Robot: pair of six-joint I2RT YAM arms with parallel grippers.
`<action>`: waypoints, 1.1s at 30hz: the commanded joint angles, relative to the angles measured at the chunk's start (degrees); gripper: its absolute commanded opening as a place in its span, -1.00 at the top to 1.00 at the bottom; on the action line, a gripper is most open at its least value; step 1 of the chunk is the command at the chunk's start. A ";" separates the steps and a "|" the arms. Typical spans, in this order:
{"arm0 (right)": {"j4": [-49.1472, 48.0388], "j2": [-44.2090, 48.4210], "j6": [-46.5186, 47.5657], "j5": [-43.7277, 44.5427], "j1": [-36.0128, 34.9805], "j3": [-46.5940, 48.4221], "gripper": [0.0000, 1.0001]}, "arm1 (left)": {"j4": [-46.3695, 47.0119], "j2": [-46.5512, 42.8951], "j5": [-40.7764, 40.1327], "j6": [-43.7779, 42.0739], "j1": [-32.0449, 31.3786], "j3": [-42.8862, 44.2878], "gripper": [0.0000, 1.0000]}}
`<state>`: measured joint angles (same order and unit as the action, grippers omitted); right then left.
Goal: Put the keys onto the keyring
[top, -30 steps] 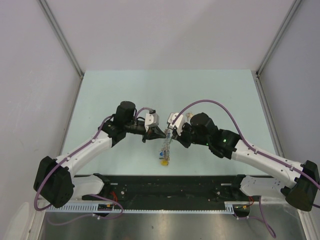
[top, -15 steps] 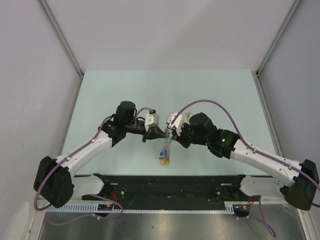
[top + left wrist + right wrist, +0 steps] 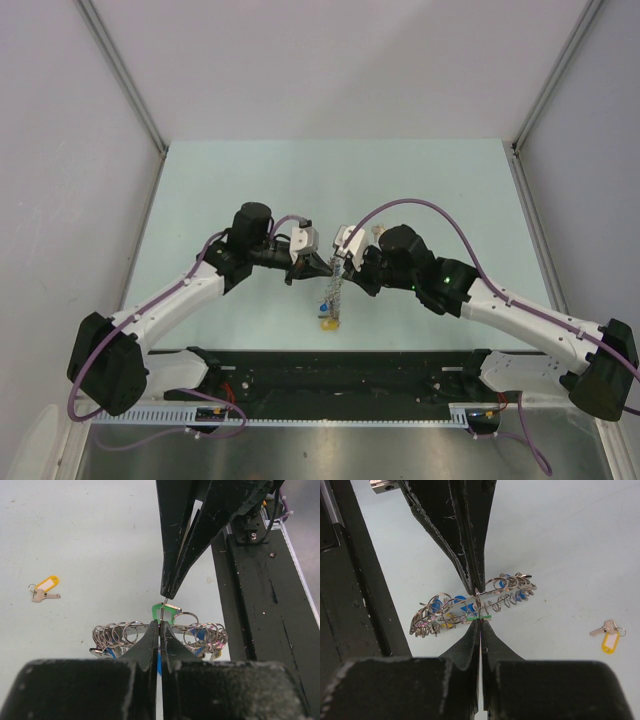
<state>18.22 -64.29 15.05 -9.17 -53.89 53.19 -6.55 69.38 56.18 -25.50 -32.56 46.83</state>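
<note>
The left arm reaches in from the left with the left gripper point(image 3: 160, 624) fully closed, its two black fingers pressed flat together. Their tips sit in the middle of the keyring point(image 3: 116, 634), pinching its wire. The loops and small rings of the bundle fan out on both sides of the fingers, more of them to the left, with blue heads showing low among them. From above, the bundle shows as a narrow strip running from the two sets of fingertips toward the arm bases, with a yellow piece at its near end. Whether that end rests on the table point(image 3: 75, 530) cannot be told.

Just past the left fingertips is the green key point(image 3: 168, 611), its green head tucked against the ring bundle. A thin metal strip runs from that head straight up into the tips of the opposing fingers.

Those belong to the right gripper point(image 3: 479, 623), which comes in from the right, tip to tip with the left one and almost touching it. It too is closed tight and appears to be nipping the green key by its metal part. In its own wrist view the green head shows edge-on as a short line just beyond its tips.

The yellow-tagged key point(image 3: 48, 584) lies flat on the table, well apart from both grippers, off to the right of the right fingers.
</note>
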 commanded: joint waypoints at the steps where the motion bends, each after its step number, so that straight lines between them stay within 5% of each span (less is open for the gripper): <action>1: -2.48 0.04 -0.72 -1.20 0.19 1.83 1.00 | 2.77 -0.30 2.88 -0.52 -0.58 0.54 0.99; 33: -2.13 -0.22 0.25 -8.49 2.38 1.83 1.00 | -1.19 -0.30 5.43 -4.12 -1.72 1.95 0.99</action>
<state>18.57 -64.29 15.16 -15.35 -52.18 53.19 -10.09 70.52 57.52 -27.51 -33.54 46.83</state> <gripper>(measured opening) 0.009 0.007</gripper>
